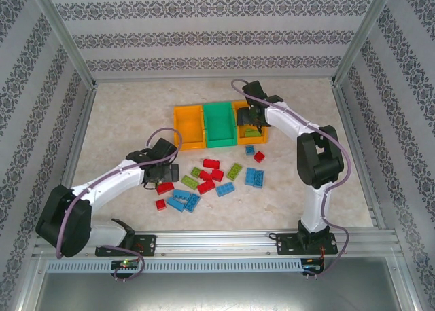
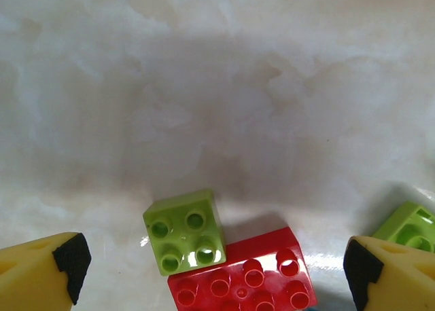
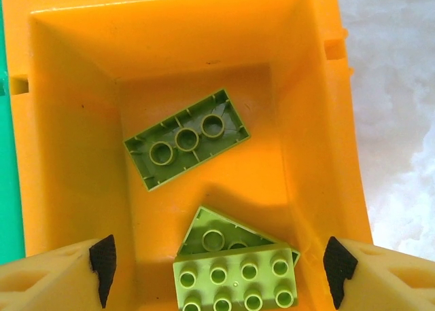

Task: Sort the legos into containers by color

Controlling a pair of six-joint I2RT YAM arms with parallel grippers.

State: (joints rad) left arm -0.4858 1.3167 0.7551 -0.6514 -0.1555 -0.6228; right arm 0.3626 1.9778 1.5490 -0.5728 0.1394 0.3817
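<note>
My right gripper (image 3: 216,265) hangs open over the right orange bin (image 3: 75,121), its pads wide apart. Three light green bricks lie in that bin: one upside down (image 3: 187,138), a second upside down (image 3: 214,235), and a studs-up one (image 3: 234,280) resting partly on the second. My left gripper (image 2: 215,265) is open low over the table, straddling a small green brick (image 2: 185,231) that touches a red brick (image 2: 242,277). From above, the left gripper (image 1: 163,177) is at the left of the loose pile and the right gripper (image 1: 249,121) is at the right bin (image 1: 238,138).
The green middle bin (image 1: 219,124) and the left orange bin (image 1: 189,127) sit in a row beside the right one. Loose blue (image 1: 255,177), red (image 1: 211,163) and green (image 1: 234,170) bricks lie scattered in front. Another green brick (image 2: 408,226) lies by my left gripper's right finger.
</note>
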